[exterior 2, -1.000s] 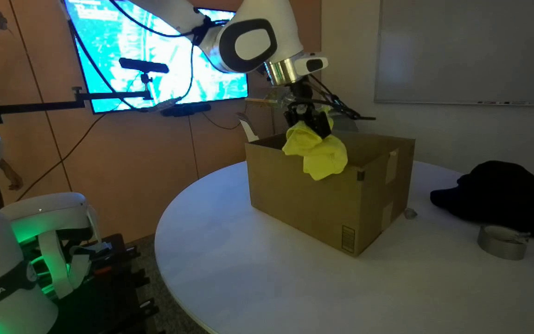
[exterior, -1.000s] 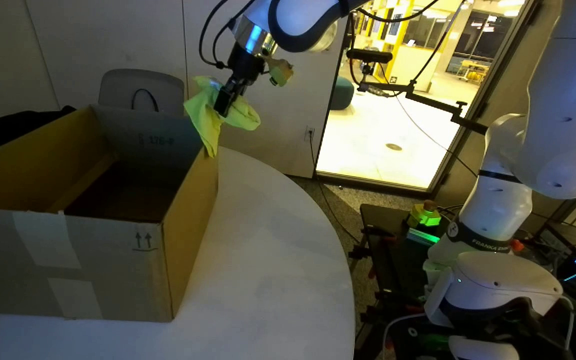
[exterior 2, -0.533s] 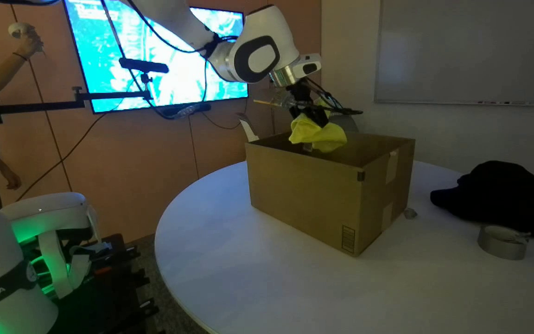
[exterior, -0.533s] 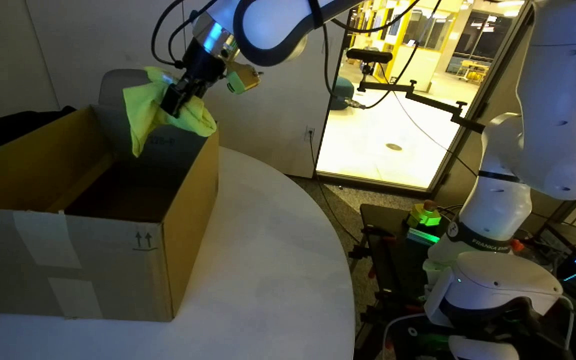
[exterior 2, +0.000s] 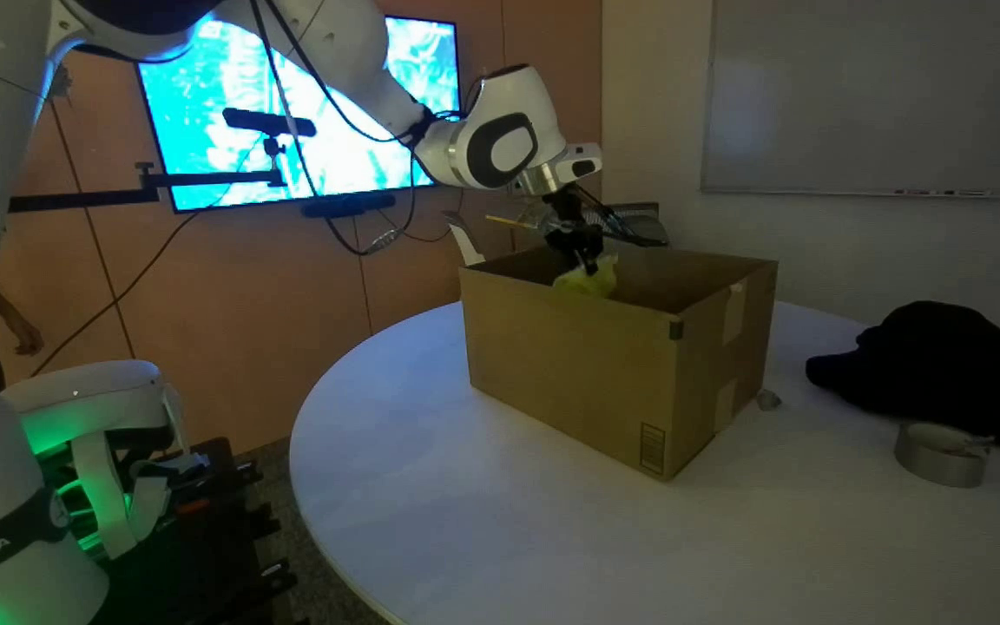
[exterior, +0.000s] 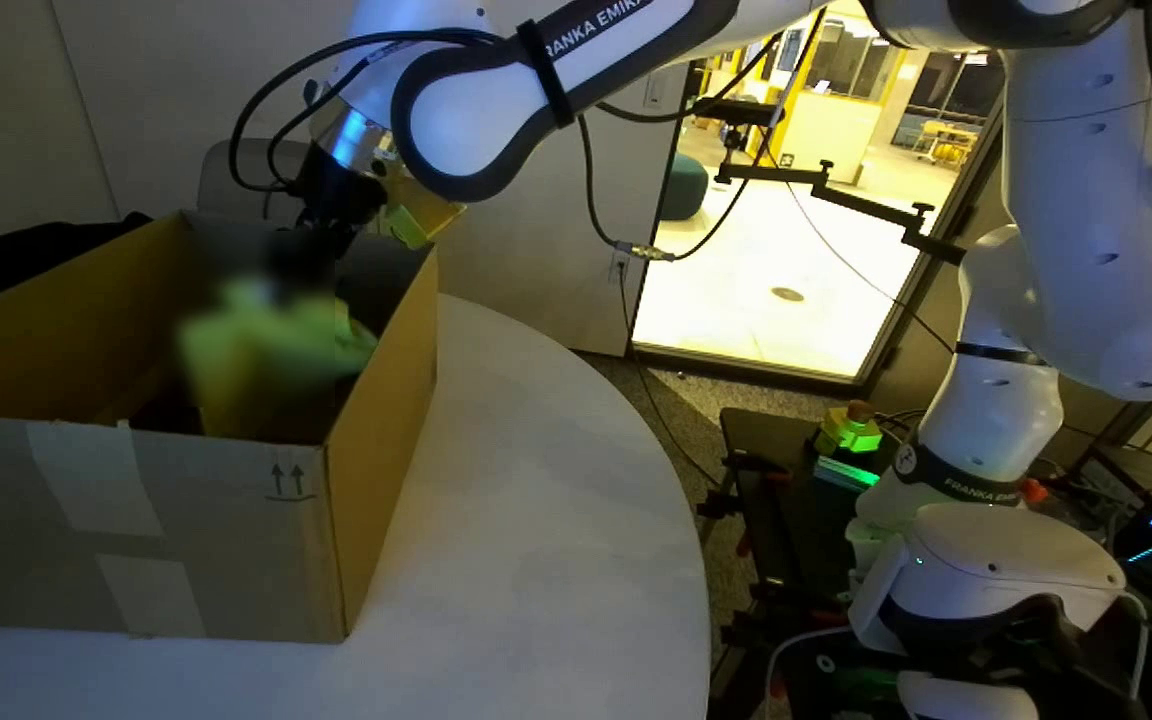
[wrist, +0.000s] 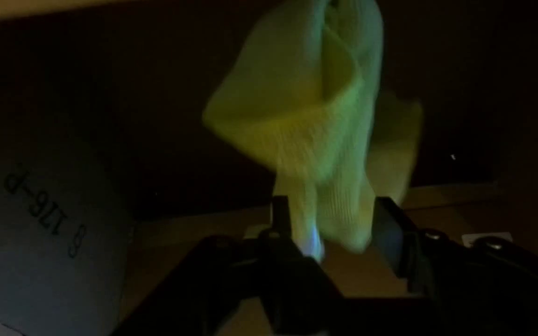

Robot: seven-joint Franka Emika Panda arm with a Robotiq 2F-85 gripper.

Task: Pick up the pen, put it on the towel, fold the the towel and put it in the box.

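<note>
The yellow-green towel (exterior: 266, 350) is bunched, blurred and inside the top of the brown cardboard box (exterior: 226, 540). In an exterior view only its top (exterior 2: 591, 279) shows above the near wall of the box (exterior 2: 569, 365). My gripper (exterior: 301, 262) is over the box opening, just above the towel. In the wrist view the two fingers of the gripper (wrist: 330, 212) stand apart. The towel (wrist: 315, 121) hangs loose between and beyond them, with a gap by the right finger's pad. The pen does not show; whether it is inside the towel I cannot tell.
The box walls rise close around the gripper. The box stands on a round white table (exterior: 536, 520). A grey tape roll (exterior 2: 941, 456) and a black cloth heap (exterior 2: 943, 373) lie beside it. A grey chair (exterior: 246, 180) stands behind.
My gripper has moved from the box's rim to over its opening and lowered. The towel went with it, and the fingers now stand apart with the towel lower in the box.
</note>
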